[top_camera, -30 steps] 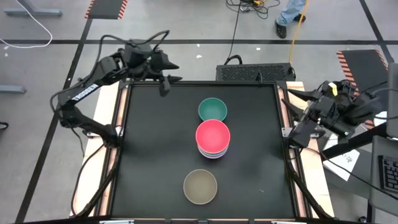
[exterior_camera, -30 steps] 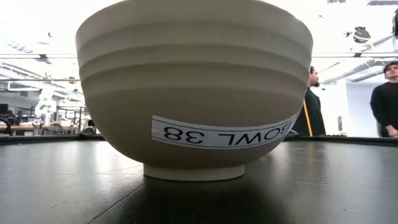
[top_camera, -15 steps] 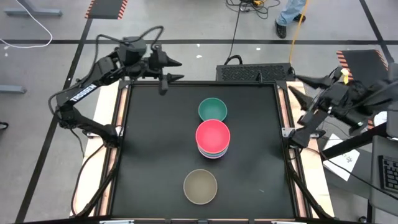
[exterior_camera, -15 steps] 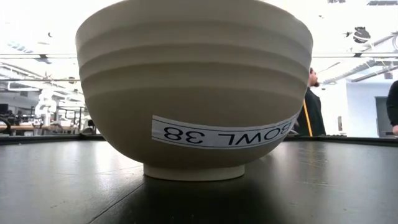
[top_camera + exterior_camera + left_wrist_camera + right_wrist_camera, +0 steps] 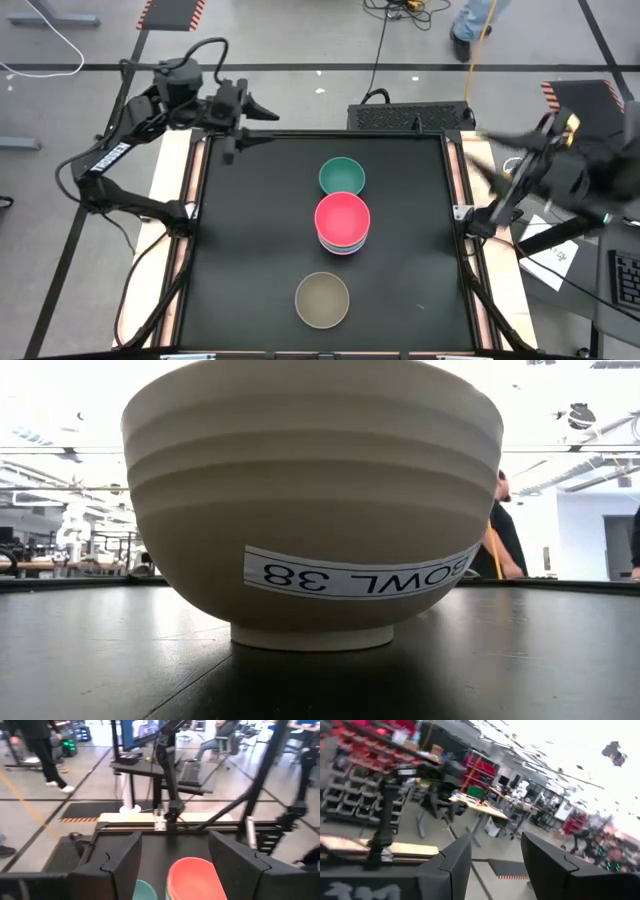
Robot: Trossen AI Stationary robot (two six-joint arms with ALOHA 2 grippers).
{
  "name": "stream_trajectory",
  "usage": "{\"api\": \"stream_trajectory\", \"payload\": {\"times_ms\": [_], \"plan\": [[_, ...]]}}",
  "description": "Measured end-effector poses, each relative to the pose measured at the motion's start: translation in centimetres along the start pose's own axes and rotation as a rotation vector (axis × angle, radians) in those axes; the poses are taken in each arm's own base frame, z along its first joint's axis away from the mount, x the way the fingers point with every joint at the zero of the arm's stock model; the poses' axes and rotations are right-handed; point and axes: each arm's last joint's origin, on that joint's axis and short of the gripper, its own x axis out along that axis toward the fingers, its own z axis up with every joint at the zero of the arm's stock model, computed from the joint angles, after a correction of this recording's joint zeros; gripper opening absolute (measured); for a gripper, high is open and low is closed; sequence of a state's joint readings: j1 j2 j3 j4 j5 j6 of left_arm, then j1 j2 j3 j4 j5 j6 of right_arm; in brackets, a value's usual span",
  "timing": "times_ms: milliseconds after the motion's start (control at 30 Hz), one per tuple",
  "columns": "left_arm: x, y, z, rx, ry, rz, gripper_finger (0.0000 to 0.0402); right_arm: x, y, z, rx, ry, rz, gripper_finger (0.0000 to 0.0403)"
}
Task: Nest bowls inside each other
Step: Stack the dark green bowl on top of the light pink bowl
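Three bowl groups sit on their bases on the black table. The teal bowl (image 5: pixel 342 177) is farthest, and the red-pink bowl (image 5: pixel 342 218) tops a stack whose lower rims show beneath it. The olive-grey bowl (image 5: pixel 322 299) stands alone near the front edge and fills the low view (image 5: pixel 312 510). My left gripper (image 5: pixel 254 122) hovers open over the table's far-left corner. Its wrist view shows the red-pink bowl (image 5: pixel 192 879) and the teal bowl (image 5: pixel 147 891) ahead. My right gripper (image 5: pixel 492 155), open and blurred, is off the table's right edge, and in its wrist view (image 5: pixel 495 862) it points into the room.
A raised frame (image 5: pixel 456 215) runs round the black table. A dark box (image 5: pixel 410 117) sits behind its far edge. Papers and a keyboard (image 5: pixel 625 280) lie to the right. People stand in the room beyond (image 5: pixel 505 540).
My left gripper has drawn back toward the table's far-left corner, staying open. My right arm has swung up and away past the table's right edge, tipping upward and still in motion. The bowls have not moved.
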State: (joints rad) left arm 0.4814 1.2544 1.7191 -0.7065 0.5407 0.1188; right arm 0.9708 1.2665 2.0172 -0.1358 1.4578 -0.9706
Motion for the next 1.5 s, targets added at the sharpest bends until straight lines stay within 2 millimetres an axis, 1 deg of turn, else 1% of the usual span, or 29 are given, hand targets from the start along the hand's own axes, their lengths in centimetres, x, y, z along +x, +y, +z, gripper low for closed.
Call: {"api": "stream_trajectory", "payload": {"times_ms": [67,133,233,300,400,467,533,633,733,833,900,933,967,1000,1033,1067,1133,1200,1267,1333,1433,1500], "plan": [[-0.7,-0.6,0.1,0.004,-0.005,-0.014,0.0234,0.0,1.4,0.5,-0.033,-0.004,0.012,0.0165],[-1.6,-1.1,0.2,0.008,-0.013,-0.017,0.0234,-0.3,2.0,0.9,-0.030,-0.011,0.026,0.0165],[-2.6,-1.7,0.4,0.004,-0.023,-0.015,0.0234,-0.7,2.4,1.5,0.015,-0.020,0.044,0.0165],[-2.9,-1.9,0.5,-0.011,-0.031,-0.015,0.0234,-0.9,2.5,1.6,0.043,-0.026,0.055,0.0165],[-3.3,-2.1,0.6,-0.050,-0.042,-0.015,0.0234,-0.7,2.3,1.6,0.176,-0.024,0.050,0.0165],[-3.4,-2.1,0.8,-0.073,-0.061,-0.015,0.0234,0.0,1.9,1.5,0.262,-0.011,0.011,0.0165],[-3.3,-2.1,1.1,-0.095,-0.087,-0.014,0.0234,1.2,1.9,1.4,0.271,0.001,-0.049,0.0165],[-3.4,-2.0,1.7,-0.102,-0.142,-0.016,0.0234,3.7,2.0,1.1,0.242,0.001,-0.139,0.0165],[-3.5,-2.1,2.0,-0.113,-0.176,-0.041,0.0234,5.7,2.0,0.4,0.167,0.017,-0.201,0.0165],[-3.5,-2.1,2.0,-0.143,-0.172,-0.043,0.0234,7.5,0.7,-0.8,0.117,0.074,-0.289,0.0165],[-3.6,-2.1,2.0,-0.158,-0.171,-0.042,0.0234,8.4,-0.3,-2.1,0.102,0.112,-0.321,0.0165],[-3.6,-2.1,2.0,-0.165,-0.172,-0.043,0.0234,8.8,-0.6,-3.0,0.113,0.121,-0.298,0.0164],[-3.6,-2.1,2.0,-0.170,-0.172,-0.043,0.0234,9.2,-1.0,-4.1,0.158,0.126,-0.232,0.0164],[-3.6,-2.1,2.0,-0.169,-0.173,-0.043,0.0234,9.7,-1.4,-5.4,0.230,0.149,-0.119,0.0164],[-3.6,-2.1,2.0,-0.170,-0.173,-0.043,0.0234,10.3,-1.8,-6.8,0.309,0.213,0.016,0.0164],[-3.6,-2.1,2.0,-0.170,-0.173,-0.042,0.0234,11.2,-2.3,-8.2,0.348,0.297,0.072,0.0164],[-3.6,-2.1,2.1,-0.165,-0.181,-0.042,0.0234,12.9,-2.9,-11.0,0.353,0.471,0.058,0.0164],[-3.7,-2.0,2.2,-0.156,-0.194,-0.039,0.0234,14.8,-2.8,-13.2,0.320,0.578,0.053,0.0164],[-3.8,-1.8,2.3,-0.158,-0.198,-0.031,0.0234,16.4,-3.6,-15.2,0.291,0.643,0.057,0.0164],[-3.9,-1.6,2.2,-0.169,-0.197,-0.022,0.0234,17.7,-4.7,-17.2,0.334,0.699,0.059,0.0164],[-4.0,-1.5,2.1,-0.188,-0.193,-0.028,0.0234,18.9,-6.8,-20.1,0.397,0.758,0.092,0.0164],[-4.1,-1.4,2.1,-0.194,-0.193,-0.021,0.0234,19.4,-7.6,-21.3,0.481,0.735,0.189,0.0164]]}}
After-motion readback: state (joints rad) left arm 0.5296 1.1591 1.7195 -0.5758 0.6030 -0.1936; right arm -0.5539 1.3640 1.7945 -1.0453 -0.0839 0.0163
